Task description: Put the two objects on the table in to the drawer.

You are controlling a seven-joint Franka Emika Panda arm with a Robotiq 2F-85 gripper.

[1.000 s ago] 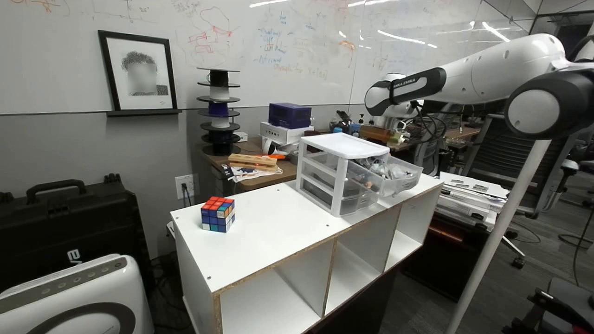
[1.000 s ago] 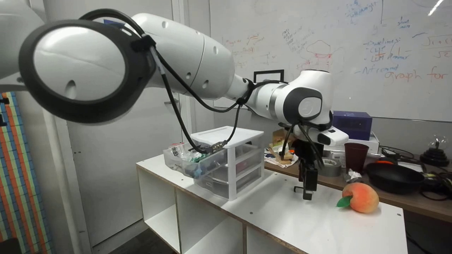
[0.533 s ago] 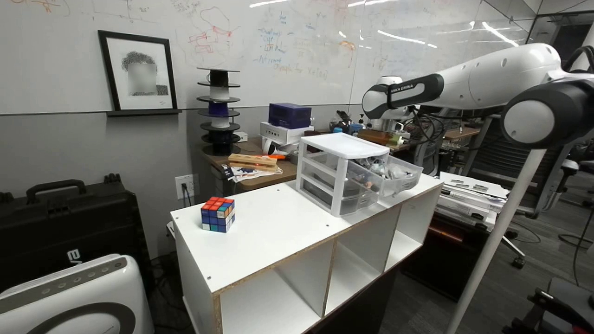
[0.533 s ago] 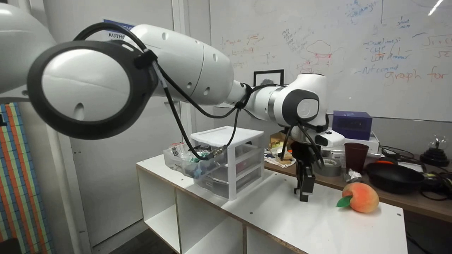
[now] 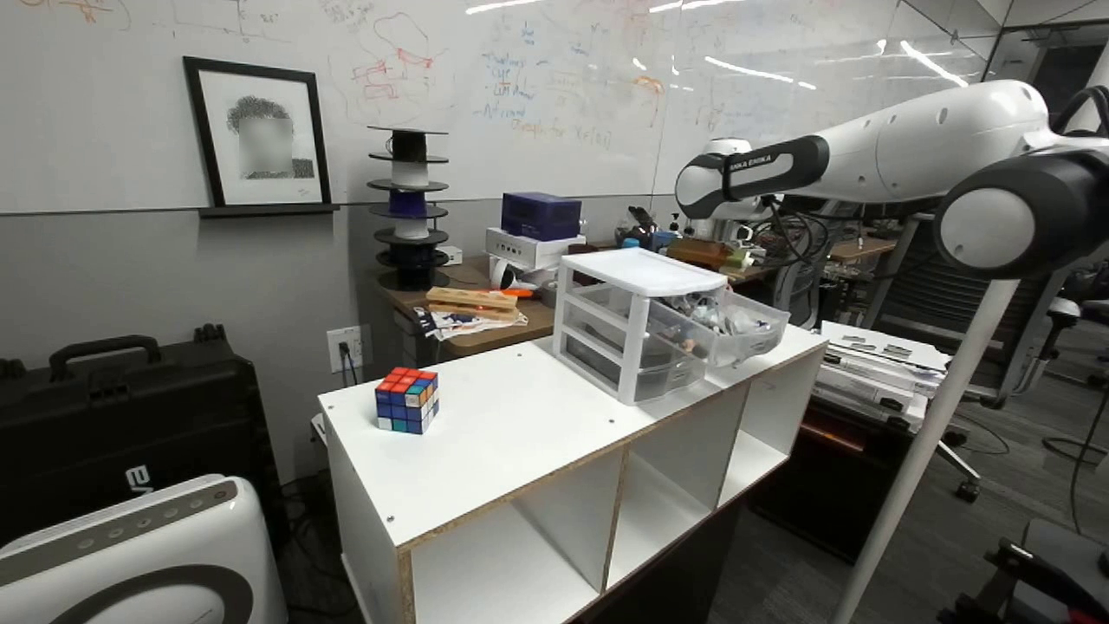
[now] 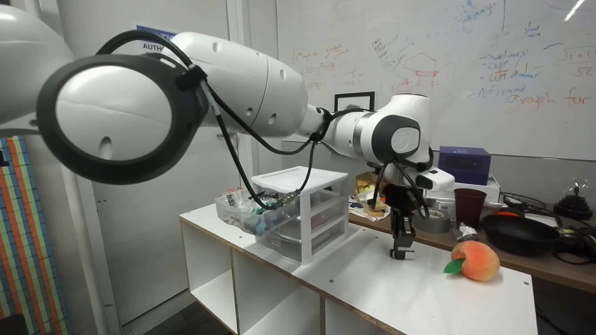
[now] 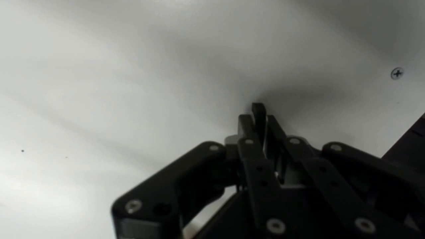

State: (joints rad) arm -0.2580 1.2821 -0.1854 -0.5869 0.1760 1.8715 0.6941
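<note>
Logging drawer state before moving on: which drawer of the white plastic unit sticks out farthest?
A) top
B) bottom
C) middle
A: both exterior views show the top drawer jutting well out from the plastic unit, farther than anything below it.

Glare streaks on whiteboard (image 5: 554, 160), both ext. views bright, wrist view blurry w/ soft shadows on table (image 7: 132, 96)

On the worktop (image 6: 419, 300), a green-leaved orange peach (image 6: 478, 261) lies near the gripper (image 6: 403, 253); a scrambled Rubik's cube (image 5: 407, 400) and the pulled-out, laden drawer (image 5: 743, 347) sit farther off.
</note>
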